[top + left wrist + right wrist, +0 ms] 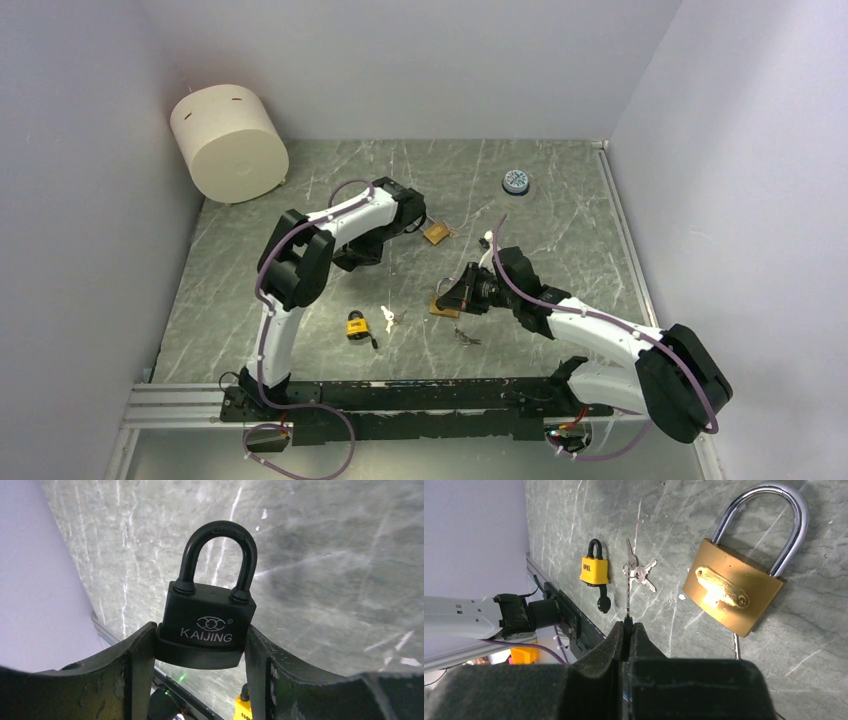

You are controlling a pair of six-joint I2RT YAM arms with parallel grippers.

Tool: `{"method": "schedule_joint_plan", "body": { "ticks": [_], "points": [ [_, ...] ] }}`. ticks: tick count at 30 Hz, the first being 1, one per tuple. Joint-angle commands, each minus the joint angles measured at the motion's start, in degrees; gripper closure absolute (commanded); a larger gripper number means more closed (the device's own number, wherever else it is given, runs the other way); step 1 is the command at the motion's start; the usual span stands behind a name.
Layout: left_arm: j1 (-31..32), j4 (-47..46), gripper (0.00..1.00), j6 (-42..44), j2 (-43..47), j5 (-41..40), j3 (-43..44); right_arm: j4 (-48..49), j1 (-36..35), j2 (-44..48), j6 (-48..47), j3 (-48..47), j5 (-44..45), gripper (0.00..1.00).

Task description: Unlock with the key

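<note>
though unclear overhead, left jaws clamp a black padlock (207, 625), right jaws a key (628, 602).

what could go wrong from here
1. The key is pinched only by its end in the right gripper, so it may twist or slip when pushed in.
2. The left gripper holds the black padlock shackle outward; its base is hidden between the fingers, perhaps hard to reach.

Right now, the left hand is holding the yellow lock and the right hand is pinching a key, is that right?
Not quite. The left hand holds the black padlock, not the yellow one, as the left wrist view shows. The yellow padlock lies on the table. The right hand is pinching a key, as you said.
</note>
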State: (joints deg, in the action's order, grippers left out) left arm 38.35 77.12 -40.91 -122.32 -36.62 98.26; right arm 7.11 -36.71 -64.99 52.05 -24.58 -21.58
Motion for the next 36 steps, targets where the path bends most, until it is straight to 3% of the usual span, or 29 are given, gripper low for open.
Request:
{"method": "schedule_joint_plan", "body": {
  "ticks": [1, 3, 7, 11, 14, 19, 28, 36],
  "points": [
    [0.42, 5.58, 0.79, -3.19, 1.51, -5.70, 2.36, 2.31, 0.07, 0.87, 1.13, -0.30, -0.92, 1.00],
    [0.23, -1.44, 0.79, 0.21, 4.41, 0.24, -0.11, 3.04, 0.06, 0.39, 1.59, -0.34, -1.45, 1.00],
    [-0.29, -18.82, 0.82, 3.58, 14.47, 23.14, -8.85, 2.64, 0.06, 0.37, 1.37, -0.62, -1.66, 1.00],
    [-0.43, -32.92, 0.81, -3.40, 24.24, 37.74, -17.64, 3.38, -1.27, 1.63, -2.28, -1.46, -3.95, 1.00],
    [-1.17, -36.76, 0.81, -9.68, 27.64, 43.39, -19.69, 0.08, -2.98, 2.89, -6.82, -4.19, -3.29, 1.00],
    [-4.77, -55.98, 0.82, -22.65, 31.39, 63.52, -29.20, -3.47, -6.01, 2.15, -10.07, -7.78, -0.27, 1.00],
    [-5.71, -67.47, 0.82, -35.38, 34.39, 71.24, -37.13, -5.01, -8.89, 1.11, -10.09, -9.70, 4.69, 1.00],
    [-6.75, -90.18, 0.84, -49.99, 37.30, 79.11, -49.41, -2.55, -8.99, 9.11, -9.34, -7.25, 10.49, 1.00]
  ]
}}
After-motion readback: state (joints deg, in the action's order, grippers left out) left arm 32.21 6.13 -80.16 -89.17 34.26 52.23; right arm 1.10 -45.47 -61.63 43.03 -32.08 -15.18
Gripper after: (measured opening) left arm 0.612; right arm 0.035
